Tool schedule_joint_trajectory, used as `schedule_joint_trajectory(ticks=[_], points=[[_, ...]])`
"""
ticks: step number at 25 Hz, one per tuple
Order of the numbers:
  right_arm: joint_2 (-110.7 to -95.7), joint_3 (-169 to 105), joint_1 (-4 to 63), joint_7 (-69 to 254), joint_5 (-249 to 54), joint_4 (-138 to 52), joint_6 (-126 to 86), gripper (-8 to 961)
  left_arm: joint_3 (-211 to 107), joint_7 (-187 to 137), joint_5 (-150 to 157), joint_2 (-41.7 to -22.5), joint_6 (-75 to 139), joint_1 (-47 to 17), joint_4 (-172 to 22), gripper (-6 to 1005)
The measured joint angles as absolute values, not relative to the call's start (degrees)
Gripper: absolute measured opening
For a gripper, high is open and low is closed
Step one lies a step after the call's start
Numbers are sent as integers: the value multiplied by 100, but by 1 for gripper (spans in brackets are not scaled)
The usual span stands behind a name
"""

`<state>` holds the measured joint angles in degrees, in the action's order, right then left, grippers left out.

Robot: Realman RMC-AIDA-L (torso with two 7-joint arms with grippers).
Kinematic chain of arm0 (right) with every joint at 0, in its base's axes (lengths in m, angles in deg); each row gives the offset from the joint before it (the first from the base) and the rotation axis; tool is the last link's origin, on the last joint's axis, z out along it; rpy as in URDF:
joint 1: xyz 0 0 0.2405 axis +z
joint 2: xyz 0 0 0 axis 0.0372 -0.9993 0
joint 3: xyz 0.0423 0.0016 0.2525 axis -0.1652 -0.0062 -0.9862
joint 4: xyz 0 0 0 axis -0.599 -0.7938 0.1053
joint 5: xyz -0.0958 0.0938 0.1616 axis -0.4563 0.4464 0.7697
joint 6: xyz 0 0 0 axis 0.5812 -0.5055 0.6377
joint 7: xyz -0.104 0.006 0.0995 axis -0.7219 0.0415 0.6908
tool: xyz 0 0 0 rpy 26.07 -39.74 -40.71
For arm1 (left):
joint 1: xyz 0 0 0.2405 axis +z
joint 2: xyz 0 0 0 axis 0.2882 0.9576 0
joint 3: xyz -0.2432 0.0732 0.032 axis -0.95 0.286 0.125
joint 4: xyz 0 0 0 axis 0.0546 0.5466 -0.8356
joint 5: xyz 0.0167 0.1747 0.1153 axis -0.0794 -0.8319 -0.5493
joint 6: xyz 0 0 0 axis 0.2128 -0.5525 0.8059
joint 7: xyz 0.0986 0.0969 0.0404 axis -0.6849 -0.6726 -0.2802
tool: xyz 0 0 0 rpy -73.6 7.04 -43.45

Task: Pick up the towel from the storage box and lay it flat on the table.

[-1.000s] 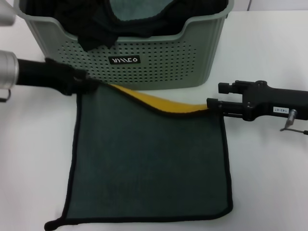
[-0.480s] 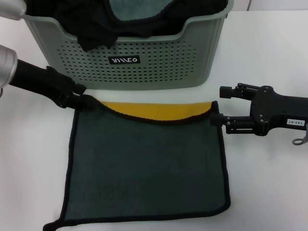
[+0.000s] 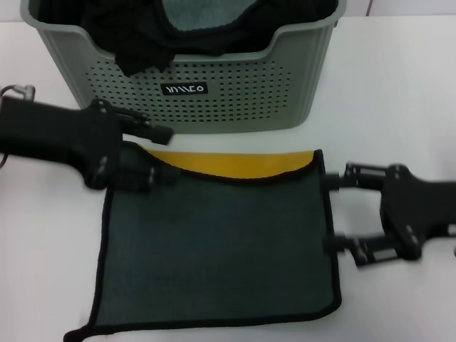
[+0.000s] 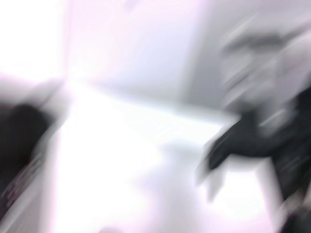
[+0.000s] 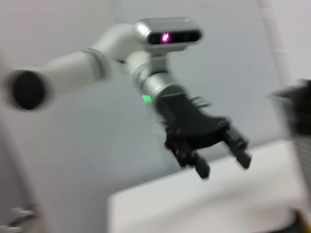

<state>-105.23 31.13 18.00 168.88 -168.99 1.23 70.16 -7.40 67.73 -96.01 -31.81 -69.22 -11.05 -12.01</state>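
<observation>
The dark green towel (image 3: 221, 249) lies spread on the white table (image 3: 399, 85) in front of the sage-green storage box (image 3: 235, 92). Its far edge is folded over and shows a strip of the yellow reverse (image 3: 228, 162). My left gripper (image 3: 162, 153) is open and empty over the towel's far left corner. My right gripper (image 3: 329, 211) is open and empty at the towel's right edge. The right wrist view shows the left arm's gripper (image 5: 224, 166) open above the table. The left wrist view is too blurred to read.
The storage box holds crumpled black fabric (image 3: 128, 35) and another grey-green cloth (image 3: 203, 14). Bare table lies to the right of the box and to the left of the towel. The towel's near left corner (image 3: 78, 333) curls at the head view's lower edge.
Both grippers have opened and let go of the towel's far corners. The far edge has settled onto the table. Both arms have drawn nearer the camera.
</observation>
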Motion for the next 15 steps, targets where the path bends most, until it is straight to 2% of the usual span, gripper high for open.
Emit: schedule_joint_trajectory(ticks=[3,5,7,10,15], points=[[-10582,3049,1637,16458,-16810,130,7796,885,-557,5932,-8171,-3145,-7603,-549,-1215,619],[-10634,3035,1552,16232,-16670,142,8095,885,-87,5280,-7242,-3005,-7691,-57,-1228,618],[-10652,3072,1511,16086,-16464,135,8273,885,144,5100,-6804,-2882,-7690,119,-1275,618],[-10656,3105,1568,16025,-16141,76,8422,885,443,5059,-6349,-2674,-7691,220,-1443,618],[-10663,3193,1722,16005,-15917,50,8435,885,517,5055,-6456,-2572,-7684,53,-1944,619]])
